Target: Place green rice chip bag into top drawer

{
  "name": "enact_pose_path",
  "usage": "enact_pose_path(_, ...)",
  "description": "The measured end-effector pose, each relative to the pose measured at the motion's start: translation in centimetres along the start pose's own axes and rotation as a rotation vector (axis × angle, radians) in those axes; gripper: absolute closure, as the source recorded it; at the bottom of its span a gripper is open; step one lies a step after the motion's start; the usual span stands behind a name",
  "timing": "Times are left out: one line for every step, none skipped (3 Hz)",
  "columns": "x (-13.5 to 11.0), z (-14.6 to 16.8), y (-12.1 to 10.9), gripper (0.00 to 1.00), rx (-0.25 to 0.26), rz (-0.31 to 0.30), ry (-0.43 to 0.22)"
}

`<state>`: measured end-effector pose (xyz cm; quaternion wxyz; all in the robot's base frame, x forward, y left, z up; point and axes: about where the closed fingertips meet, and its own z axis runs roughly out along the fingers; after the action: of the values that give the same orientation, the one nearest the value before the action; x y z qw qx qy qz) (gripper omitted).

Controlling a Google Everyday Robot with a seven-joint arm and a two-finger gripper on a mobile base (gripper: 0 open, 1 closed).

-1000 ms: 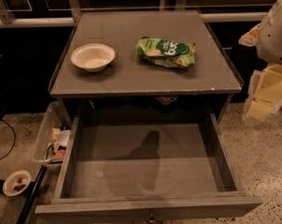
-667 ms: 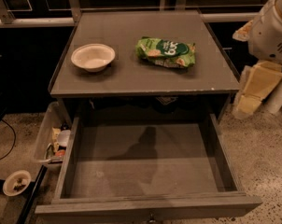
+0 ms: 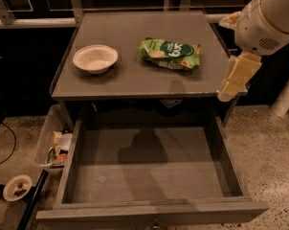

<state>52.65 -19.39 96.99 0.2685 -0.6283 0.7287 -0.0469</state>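
At the right edge of the tabletop [image 3: 135, 78], hand [image 3: 229, 87] hanging tip-down, nothing in its grip; width of the grip impossible to tell. To the left and apart from the hand, green rice chip bag [image 3: 170, 54] lying flat on the tabletop. Further left, white bowl [image 3: 95, 59]. Below, on the near side, top drawer [image 3: 149, 176] pulled out.

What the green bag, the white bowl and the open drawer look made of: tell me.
The green rice chip bag: thin plastic film, likely; crinkled and printed. The white bowl: matte, perhaps ceramic or paper; unclear. The top drawer: grey-painted wood, seemingly; flat boards. The gripper hangs at the right edge of the table.
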Motion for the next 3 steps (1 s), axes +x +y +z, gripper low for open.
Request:
enact_pose_path(-0.87,2.76,-2.76,0.00,0.005,-0.040,-0.057)
enact_pose_path(-0.87,2.76,-2.75,0.00,0.005,-0.040,-0.057)
enact_pose_path(-0.69,2.32,-2.32,0.00,0.018,-0.021,-0.046)
